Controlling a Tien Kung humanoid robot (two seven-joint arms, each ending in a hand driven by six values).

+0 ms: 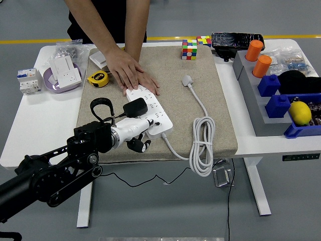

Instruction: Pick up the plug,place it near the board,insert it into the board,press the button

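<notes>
The white power strip (159, 118) lies on the tan mat (220, 95). A black plug (135, 107) stands on the strip's near-left part, and its black cable (102, 107) loops to the left. My left hand (142, 131) is just in front of the plug at the strip's near end. One white finger (144, 122) points onto the strip and the others are curled, holding nothing. A person's two hands (131, 75) press flat on the strip's far end. The strip's own white cord (202, 145) lies coiled to the right, ending in a white plug (187, 80).
A yellow tape measure (98, 79) and a purple dish of white sockets (62, 75) are at the far left. Two colour cubes (189, 49) stand at the back. A grey rack with orange and blue pieces (266, 75) and a lemon (300, 112) are at the right.
</notes>
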